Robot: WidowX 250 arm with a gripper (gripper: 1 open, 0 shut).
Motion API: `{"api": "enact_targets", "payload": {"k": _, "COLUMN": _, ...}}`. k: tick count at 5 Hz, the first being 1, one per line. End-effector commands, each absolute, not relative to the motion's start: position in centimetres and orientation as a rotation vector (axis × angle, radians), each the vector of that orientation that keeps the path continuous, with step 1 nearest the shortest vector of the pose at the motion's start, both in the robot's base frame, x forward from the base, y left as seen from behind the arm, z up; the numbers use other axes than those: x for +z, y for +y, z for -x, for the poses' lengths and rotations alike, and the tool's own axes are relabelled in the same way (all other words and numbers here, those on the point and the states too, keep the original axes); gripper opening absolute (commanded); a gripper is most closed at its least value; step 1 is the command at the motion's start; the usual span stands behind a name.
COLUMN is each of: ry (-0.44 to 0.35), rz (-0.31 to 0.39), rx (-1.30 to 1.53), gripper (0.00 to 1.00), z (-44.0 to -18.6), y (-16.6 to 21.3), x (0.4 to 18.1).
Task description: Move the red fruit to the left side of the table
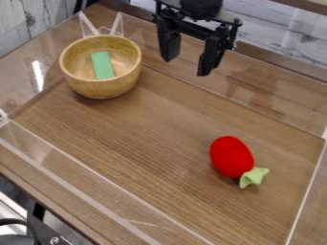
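Observation:
The red fruit [232,157], a strawberry-shaped toy with a light green cap pointing to the lower right, lies on the right half of the wood-grain table [141,144]. My gripper [188,57] hangs at the back of the table, well above and behind the fruit. Its two black fingers stand apart, open, with nothing between them.
A round light wooden bowl [102,72] stands at the back left and holds a flat green block [101,65]. Low clear plastic walls [76,182] edge the tabletop. A gap of bare wood separates the bowl and the fruit.

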State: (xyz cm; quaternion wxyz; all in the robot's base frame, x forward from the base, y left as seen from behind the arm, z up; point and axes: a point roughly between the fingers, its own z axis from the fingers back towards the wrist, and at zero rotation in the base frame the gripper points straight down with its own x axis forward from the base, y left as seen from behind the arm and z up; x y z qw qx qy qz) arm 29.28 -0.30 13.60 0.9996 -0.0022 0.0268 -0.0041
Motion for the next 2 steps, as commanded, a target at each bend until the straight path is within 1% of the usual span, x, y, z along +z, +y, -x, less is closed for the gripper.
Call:
{"api": "enact_targets", "payload": {"k": 1, "ry": 0.085, "rz": 0.012, "rx": 0.027, "gripper": 1.0, "z": -28.8, "y": -0.7, "x": 12.3}}
{"api": "enact_targets", "payload": {"k": 2, "ry": 0.085, "rz": 0.037, "rx": 0.103, "gripper": 1.0, "z": -27.8, "y": -3.0, "x": 10.8}}
